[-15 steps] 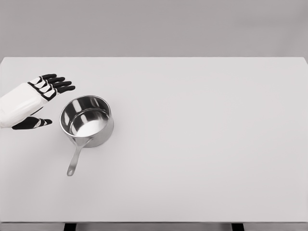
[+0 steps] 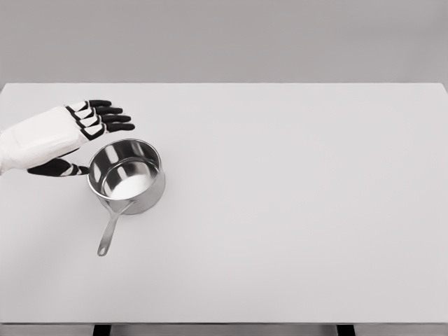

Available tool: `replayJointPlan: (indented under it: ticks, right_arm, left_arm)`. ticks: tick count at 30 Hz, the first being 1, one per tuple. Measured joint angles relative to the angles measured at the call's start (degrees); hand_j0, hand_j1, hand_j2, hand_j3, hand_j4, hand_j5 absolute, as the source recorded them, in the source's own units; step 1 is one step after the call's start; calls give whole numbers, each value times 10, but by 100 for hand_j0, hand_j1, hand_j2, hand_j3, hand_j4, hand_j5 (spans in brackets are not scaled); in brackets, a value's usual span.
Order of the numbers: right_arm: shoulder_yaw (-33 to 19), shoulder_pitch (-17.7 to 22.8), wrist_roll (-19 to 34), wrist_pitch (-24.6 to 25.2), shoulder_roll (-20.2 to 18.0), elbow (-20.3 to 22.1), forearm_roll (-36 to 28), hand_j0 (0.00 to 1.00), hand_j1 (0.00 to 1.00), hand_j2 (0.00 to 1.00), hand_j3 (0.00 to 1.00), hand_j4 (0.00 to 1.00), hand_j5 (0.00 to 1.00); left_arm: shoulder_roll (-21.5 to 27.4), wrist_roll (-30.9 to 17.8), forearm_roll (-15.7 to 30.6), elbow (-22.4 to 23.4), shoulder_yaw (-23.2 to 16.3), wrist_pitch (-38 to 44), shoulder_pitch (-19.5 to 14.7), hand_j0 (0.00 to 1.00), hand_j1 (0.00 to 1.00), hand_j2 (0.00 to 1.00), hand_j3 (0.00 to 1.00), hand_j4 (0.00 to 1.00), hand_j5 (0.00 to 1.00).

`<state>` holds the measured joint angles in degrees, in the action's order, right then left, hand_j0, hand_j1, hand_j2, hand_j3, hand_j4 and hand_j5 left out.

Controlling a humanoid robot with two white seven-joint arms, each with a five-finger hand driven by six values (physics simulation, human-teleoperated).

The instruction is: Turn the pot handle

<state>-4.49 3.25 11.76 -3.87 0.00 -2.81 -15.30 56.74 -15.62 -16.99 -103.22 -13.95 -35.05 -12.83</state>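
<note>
A shiny steel pot (image 2: pixel 127 175) stands upright on the white table (image 2: pixel 280 210), left of the middle. Its long handle (image 2: pixel 110 231) points toward the near edge, slightly to the left. My left hand (image 2: pixel 89 136) hovers just left of and behind the pot's rim, open with the fingers (image 2: pixel 108 116) stretched out toward the right. The thumb (image 2: pixel 64 168) lies lower, close to the pot's left wall. Whether it touches the wall I cannot tell. The hand holds nothing.
The table's far edge (image 2: pixel 224 85) runs across the upper picture and the near edge (image 2: pixel 224 323) along the bottom. Two dark table legs (image 2: pixel 102 330) show under the near edge.
My left hand has moved to the right and slightly farther back, coming closer to the pot's rim. The pot and its handle have not moved.
</note>
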Motion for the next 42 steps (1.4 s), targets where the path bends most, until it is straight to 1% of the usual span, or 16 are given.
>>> replayJointPlan:
  ticks: [3, 8, 12, 14, 21, 30, 37, 42]
  right_arm:
    - [0, 0, 0, 0, 0, 0, 0, 100, 100, 100, 100, 100, 100]
    - [0, 0, 0, 0, 0, 0, 0, 100, 100, 100, 100, 100, 100]
    - [0, 0, 0, 0, 0, 0, 0, 100, 100, 100, 100, 100, 100]
    - [0, 0, 0, 0, 0, 0, 0, 100, 100, 100, 100, 100, 100]
    - [0, 0, 0, 0, 0, 0, 0, 100, 100, 100, 100, 100, 100]
    - [0, 0, 0, 0, 0, 0, 0, 100, 100, 100, 100, 100, 100]
    - [0, 0, 0, 0, 0, 0, 0, 100, 100, 100, 100, 100, 100]
    - [0, 0, 0, 0, 0, 0, 0, 100, 100, 100, 100, 100, 100]
  left_arm:
    - [16, 1, 12, 0, -47, 0, -2, 100, 100, 100, 100, 100, 100]
    - [15, 3, 18, 0, -82, 0, -2, 100, 100, 100, 100, 100, 100]
    - [6, 5, 19, -1, -91, 0, -3, 100, 100, 100, 100, 100, 100]
    - [1, 5, 20, -1, -93, 0, -9, 100, 100, 100, 100, 100, 100]
    - [-7, 6, 20, -1, -98, 0, -12, 100, 100, 100, 100, 100, 100]
    - [-8, 6, 20, -2, -143, 0, -16, 100, 100, 100, 100, 100, 100]
    - [-18, 6, 20, -2, -167, 0, -17, 100, 100, 100, 100, 100, 100]
    - [-27, 6, 14, -2, -173, 0, -16, 100, 100, 100, 100, 100, 100]
